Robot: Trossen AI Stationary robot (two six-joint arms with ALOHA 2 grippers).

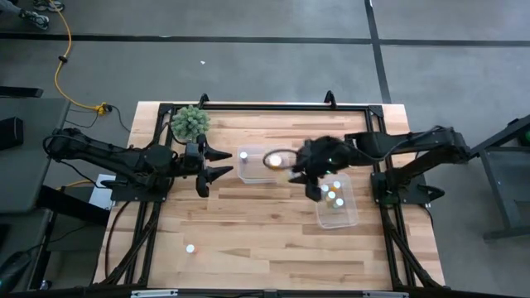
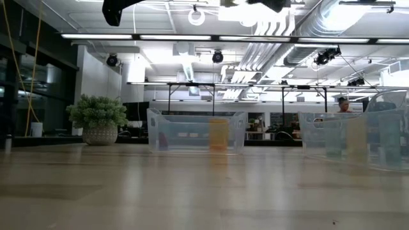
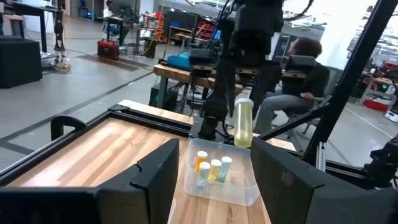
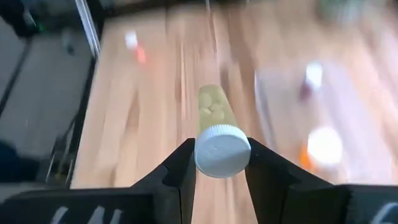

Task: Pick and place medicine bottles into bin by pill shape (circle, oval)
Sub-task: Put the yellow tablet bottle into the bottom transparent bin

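Carrying: the right tool (image 4: 219,163) grips a medicine bottle (image 4: 218,134) at its white cap, one dark finger on each side; the pale yellow-green body with pills visible inside juts out beyond the fingers
Place: held in the air above the middle of the desk (image 1: 248,232), between the two clear bins; the left wrist view shows the bottle hanging upright under the right tool, at the far rim of the right bin (image 3: 249,194)
Right bin: toward the desk's right edge; holds a few bottles already (image 3: 212,169), standing upright
Middle bin (image 1: 252,165): near the desk's far edge, with a white-capped bottle inside
Stray bottle (image 1: 190,247): alone near the desk's front left corner
Left tool (image 1: 217,163): waits partly open over the left half of the desk, beside the plant (image 1: 190,122), holding nothing
Handling: likely light, rigid, smooth plastic; round, so it may twist or slip; a hold at the cap or just below suits it best; pills can shift inside
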